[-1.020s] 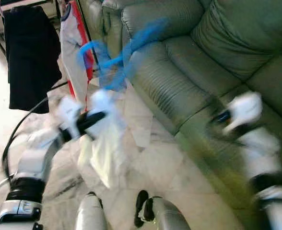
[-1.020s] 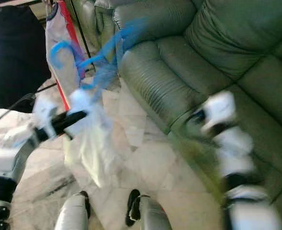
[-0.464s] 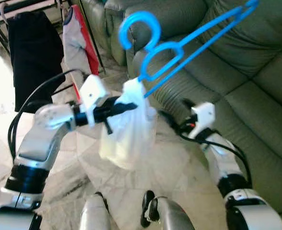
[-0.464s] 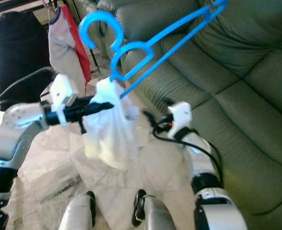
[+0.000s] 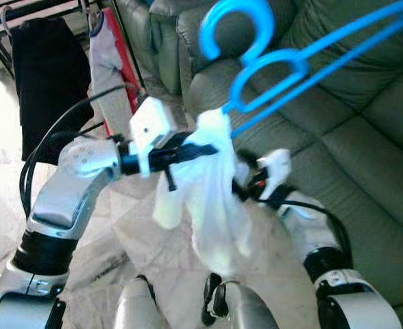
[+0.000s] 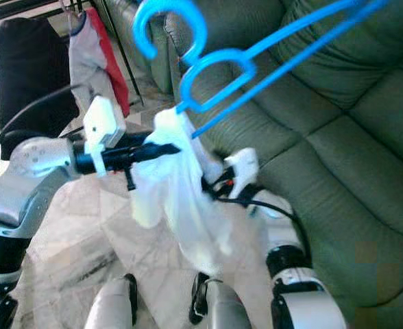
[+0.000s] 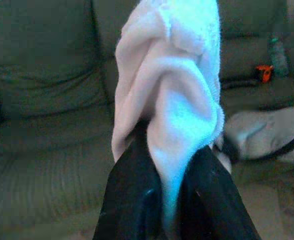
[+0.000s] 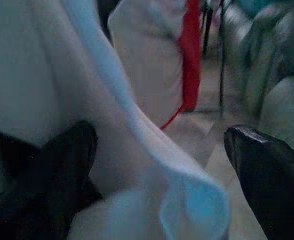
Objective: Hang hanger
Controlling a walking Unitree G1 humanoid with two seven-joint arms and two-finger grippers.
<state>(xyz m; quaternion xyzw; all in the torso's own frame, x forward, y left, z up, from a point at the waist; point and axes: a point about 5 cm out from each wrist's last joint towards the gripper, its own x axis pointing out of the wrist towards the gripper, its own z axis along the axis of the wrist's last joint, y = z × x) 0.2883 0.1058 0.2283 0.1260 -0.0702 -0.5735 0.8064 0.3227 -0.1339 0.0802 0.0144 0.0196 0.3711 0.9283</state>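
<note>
A blue plastic hanger [image 5: 207, 38] is held up high in front of me, its hook pointing up and its bar running off to the upper right. A white cloth [image 5: 212, 199] droops from the hanger's neck. My left gripper [image 5: 201, 149] is shut on the top of this cloth just below the hanger; in the left wrist view the cloth [image 7: 172, 100] bulges out from between the black fingers [image 7: 132, 200]. My right gripper [image 5: 246, 188] sits low behind the cloth. It is open, and in the right wrist view a cloth fold [image 8: 137, 150] lies between its spread fingers [image 8: 267, 170].
A green leather sofa [image 5: 366, 157] takes up the right side. At the upper left stands a clothes rack with a black garment [image 5: 44, 75] and a white and red garment [image 5: 109, 62]. Below is pale marble floor [image 5: 3, 212] around my feet.
The hanger and cloth have risen and come closer to the camera. My right gripper has moved left, in behind the hanging cloth. The left arm now sits a little higher.
</note>
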